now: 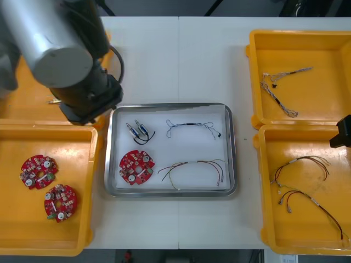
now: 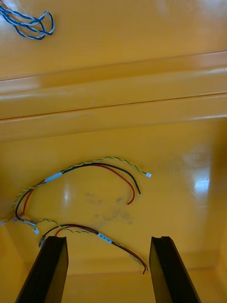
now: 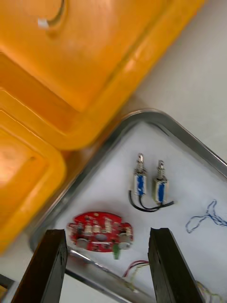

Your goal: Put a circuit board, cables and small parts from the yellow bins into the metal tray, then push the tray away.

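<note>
The metal tray (image 1: 232,159) sits mid-table, white inside. It holds a round red circuit board (image 1: 136,167), two small metal parts (image 1: 137,130), a blue and white cable (image 1: 192,129) and a red and yellow cable (image 1: 194,170). My left arm (image 1: 88,98) hangs over the tray's far left corner. In the left wrist view my left gripper (image 3: 108,265) is open above the tray (image 3: 94,156), with the board (image 3: 100,232) and metal parts (image 3: 149,182) beyond its fingers. My right gripper (image 2: 109,270) is open over the near right bin, above two red and yellow cables (image 2: 90,175).
The near left yellow bin (image 1: 90,192) holds two more circuit boards (image 1: 38,171). The far right bin (image 1: 255,82) holds a blue and white cable (image 1: 282,90). Red and yellow cables (image 1: 301,164) lie in the near right bin (image 1: 262,186). My right arm (image 1: 341,133) shows at the right edge.
</note>
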`<state>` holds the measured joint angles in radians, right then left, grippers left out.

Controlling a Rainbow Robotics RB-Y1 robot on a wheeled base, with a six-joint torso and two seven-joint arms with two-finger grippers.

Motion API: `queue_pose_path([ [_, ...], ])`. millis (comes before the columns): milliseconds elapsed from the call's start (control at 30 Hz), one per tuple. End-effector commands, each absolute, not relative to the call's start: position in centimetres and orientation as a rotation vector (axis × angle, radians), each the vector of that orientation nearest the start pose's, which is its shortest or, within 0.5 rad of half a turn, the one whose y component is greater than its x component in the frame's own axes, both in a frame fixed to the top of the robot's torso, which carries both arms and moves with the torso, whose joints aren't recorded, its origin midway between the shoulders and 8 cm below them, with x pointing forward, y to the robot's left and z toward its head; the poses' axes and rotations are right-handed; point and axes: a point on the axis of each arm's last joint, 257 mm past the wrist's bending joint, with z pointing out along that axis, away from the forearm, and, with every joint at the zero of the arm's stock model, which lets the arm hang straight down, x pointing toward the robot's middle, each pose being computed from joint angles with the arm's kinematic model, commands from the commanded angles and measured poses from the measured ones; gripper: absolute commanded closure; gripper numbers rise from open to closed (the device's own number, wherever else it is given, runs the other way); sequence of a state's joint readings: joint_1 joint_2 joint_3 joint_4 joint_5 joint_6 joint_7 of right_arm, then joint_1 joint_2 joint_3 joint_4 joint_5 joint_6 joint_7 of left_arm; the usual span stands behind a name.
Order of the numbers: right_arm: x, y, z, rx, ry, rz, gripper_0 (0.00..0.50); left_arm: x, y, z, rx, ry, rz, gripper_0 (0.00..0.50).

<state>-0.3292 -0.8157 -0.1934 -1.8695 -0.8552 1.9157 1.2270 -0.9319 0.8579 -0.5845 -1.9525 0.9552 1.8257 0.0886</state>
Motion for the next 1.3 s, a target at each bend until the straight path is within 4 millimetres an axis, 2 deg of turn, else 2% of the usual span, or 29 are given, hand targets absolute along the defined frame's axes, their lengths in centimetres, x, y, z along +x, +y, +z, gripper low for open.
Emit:
queue_pose_path([
  [33, 40.0, -39.0, -18.0, 0.212, 2.801, 0.049, 0.0, 45.3, 24.4, -7.4, -0.718, 2.541, -0.053, 0.0],
  [67, 40.0, -39.0, -18.0, 0.212, 2.801, 0.049, 0.0, 45.0, 25.4, -6.9, -0.692, 2.551, -0.036, 0.0],
  [100, 39.3, -38.8, -19.4, 0.21, 2.843, 0.054, 0.0, 44.8, 26.3, -6.4, -0.662, 2.565, -0.021, 0.0],
  [167, 39.3, -38.6, -19.6, 0.195, 2.851, 0.05, 0.0, 44.3, 27.8, -5.9, -0.606, 2.588, 0.002, 0.0],
  [333, 40.6, -37.6, -18.0, 0.114, 2.832, 0.016, 0.0, 43.6, 31.2, -5.2, -0.535, 2.607, 0.013, 0.0],
  [500, 41.9, -34.5, -17.2, -0.027, 2.832, 0.006, 0.0, 43.1, 34.6, -5.2, -0.437, 2.611, 0.03, 0.0],
  [700, 42.4, -30.9, -17.1, -0.203, 2.85, 0.002, 0.0, 42.0, 38.2, -6.2, -0.373, 2.607, 0.053, 0.0],
  [867, 42.1, -27.2, -17.0, -0.365, 2.859, 0.051, 0.0, 41.2, 40.2, -7.0, -0.298, 2.601, 0.068, 0.0],
  [1000, 42.4, -24.6, -16.3, -0.499, 2.836, 0.05, 0.0, 40.3, 41.1, -8.5, -0.243, 2.61, 0.074, 0.0],
  [1300, 42.1, -19.2, -16.0, -0.766, 2.784, 0.057, 0.0, 38.9, 40.9, -13.3, -0.206, 2.627, 0.036, 0.0],
])
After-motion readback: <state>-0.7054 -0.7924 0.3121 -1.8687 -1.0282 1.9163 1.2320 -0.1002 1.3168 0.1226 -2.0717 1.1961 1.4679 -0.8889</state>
